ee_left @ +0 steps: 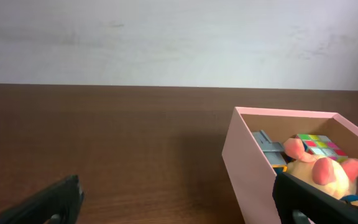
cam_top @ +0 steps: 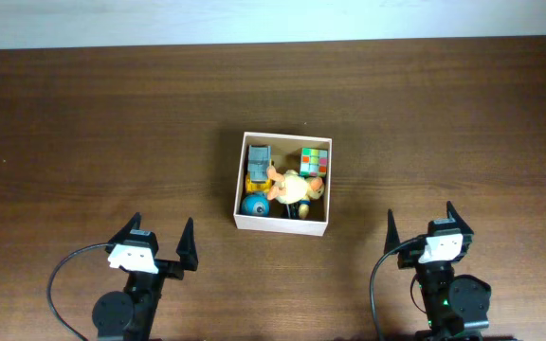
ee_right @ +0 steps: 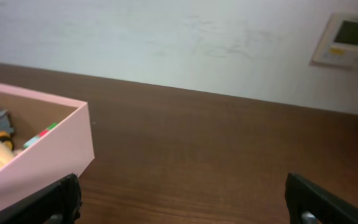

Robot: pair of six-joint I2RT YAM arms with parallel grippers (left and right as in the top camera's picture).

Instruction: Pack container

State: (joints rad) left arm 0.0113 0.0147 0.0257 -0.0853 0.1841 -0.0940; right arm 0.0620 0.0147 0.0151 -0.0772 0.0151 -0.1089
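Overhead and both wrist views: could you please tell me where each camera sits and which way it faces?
Overhead: above the table, looking down at a slant toward the wall; left claw and right claw show near the bottom.
Left wrist: low behind the left claw's open fingers, facing the wall; container at right.
Right wrist: likewise behind the right claw; container at left.
All views share the container.

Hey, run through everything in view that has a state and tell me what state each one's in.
container: upright, open-top, toys inside
left gripper: open, empty
right gripper: open, empty
plush toy: lying inside the container
colour cube: in a container corner
grey toy truck: inside the container
blue ball: inside the container
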